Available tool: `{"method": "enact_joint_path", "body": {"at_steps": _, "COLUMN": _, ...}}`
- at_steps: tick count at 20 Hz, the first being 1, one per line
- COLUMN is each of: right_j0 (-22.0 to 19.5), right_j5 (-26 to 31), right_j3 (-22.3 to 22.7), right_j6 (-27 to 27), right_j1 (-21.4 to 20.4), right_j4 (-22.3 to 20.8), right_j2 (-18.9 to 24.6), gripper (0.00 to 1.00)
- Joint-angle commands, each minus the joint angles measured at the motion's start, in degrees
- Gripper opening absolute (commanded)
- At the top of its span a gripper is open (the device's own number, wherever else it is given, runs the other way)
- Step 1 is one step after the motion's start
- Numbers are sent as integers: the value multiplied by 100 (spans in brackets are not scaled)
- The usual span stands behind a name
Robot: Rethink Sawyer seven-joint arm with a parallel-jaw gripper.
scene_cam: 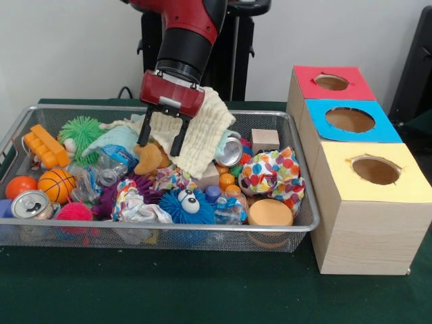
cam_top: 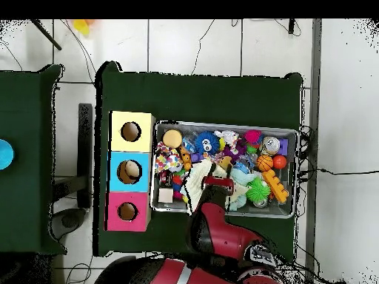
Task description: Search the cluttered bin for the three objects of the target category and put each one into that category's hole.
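Over the wire bin (scene_cam: 307,223), both views show the tool (scene_cam: 161,141) spread, beside a cream cloth (scene_cam: 202,135).

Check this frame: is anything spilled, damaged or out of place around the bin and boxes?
Nothing has spilled: all the clutter sits inside the wire bin, and the red, blue and yellow boxes stand in a tidy row. The one oddity is a cream cloth bunched high behind the open hand.

We see a wire-mesh metal bin (scene_cam: 307,219), shiny. Behind the gripper (scene_cam: 162,140) hangs a cream waffle-textured cloth (scene_cam: 202,131). Beside it lies a glossy metal can (scene_cam: 230,151). The three boxes (scene_cam: 368,223) look of pale matt wood, on dark green felt-like table cover (scene_cam: 202,290).
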Motion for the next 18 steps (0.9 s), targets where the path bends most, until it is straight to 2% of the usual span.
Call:
{"method": "enact_joint_path", "body": {"at_steps": 1, "right_j0": -137, "right_j5": -661, "right_j3": -788, "right_j6": 1313, "right_j1": 675, "right_j4": -8, "right_j2": 633, "gripper": 100}}
{"method": "enact_joint_path", "body": {"at_steps": 9, "right_j0": 3, "right_j5": -703, "right_j3": -505, "right_j6": 1292, "right_j1": 618, "right_j4": 340, "right_j2": 502, "gripper": 100}}
{"method": "enact_joint_path", "body": {"at_steps": 14, "right_j0": 299, "right_j5": -771, "right_j3": -147, "right_j6": 1217, "right_j1": 481, "right_j4": 866, "right_j2": 281, "gripper": 100}}
{"method": "enact_joint_path", "body": {"at_steps": 18, "right_j0": 547, "right_j5": -844, "right_j3": 40, "right_j6": 1220, "right_j1": 532, "right_j4": 1314, "right_j2": 136, "gripper": 100}}
